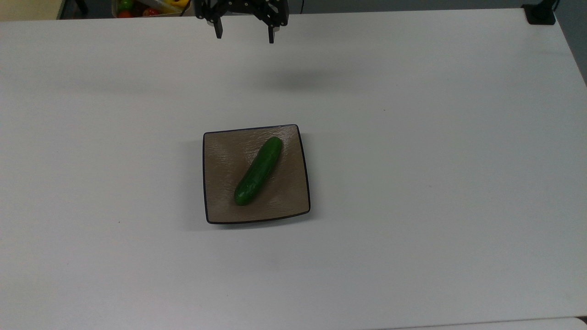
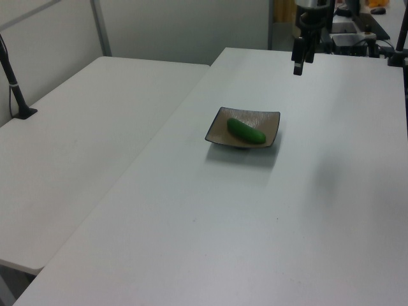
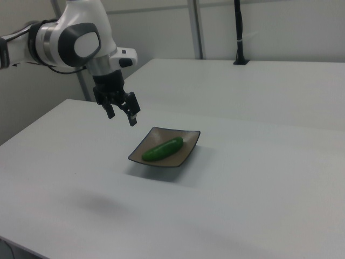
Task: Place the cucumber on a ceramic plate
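The dark green cucumber [image 1: 258, 171] lies diagonally on the square tan-brown ceramic plate [image 1: 220, 151] in the middle of the white table. The same cucumber [image 2: 247, 131] on its plate [image 2: 218, 127] appears in the left view, and the cucumber [image 3: 163, 149] on the plate [image 3: 186, 155] in the right view. My gripper [image 1: 244, 35] hangs high above the table, well beyond the plate's far edge at the top view's top, open and empty. It also hangs in the air in the left view as the gripper [image 2: 298, 67] and in the right view as the gripper [image 3: 121, 117].
A bin of colourful toy fruit [image 1: 146, 6] sits off the table at the top view's upper left. A black post base [image 1: 541, 13] stands at the table's upper right corner. A second white table [image 2: 76, 140] adjoins on the left view's left.
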You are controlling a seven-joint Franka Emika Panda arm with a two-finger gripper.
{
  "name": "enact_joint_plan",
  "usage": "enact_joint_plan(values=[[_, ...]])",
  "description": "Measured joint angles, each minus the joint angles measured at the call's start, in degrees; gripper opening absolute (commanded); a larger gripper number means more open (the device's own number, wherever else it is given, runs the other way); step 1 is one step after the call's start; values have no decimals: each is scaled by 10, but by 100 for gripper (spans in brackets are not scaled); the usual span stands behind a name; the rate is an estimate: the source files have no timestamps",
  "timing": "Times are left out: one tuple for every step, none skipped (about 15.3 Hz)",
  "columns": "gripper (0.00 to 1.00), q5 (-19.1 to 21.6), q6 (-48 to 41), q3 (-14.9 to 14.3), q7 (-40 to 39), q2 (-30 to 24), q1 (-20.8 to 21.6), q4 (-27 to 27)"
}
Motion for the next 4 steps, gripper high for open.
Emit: enact_joint_plan(values=[[100,0,0,0,0,-3,0,0],[100,0,0,0,0,-6,0,0],[100,0,0,0,0,-7,-1,0],[100,0,0,0,0,-8,-1,0]])
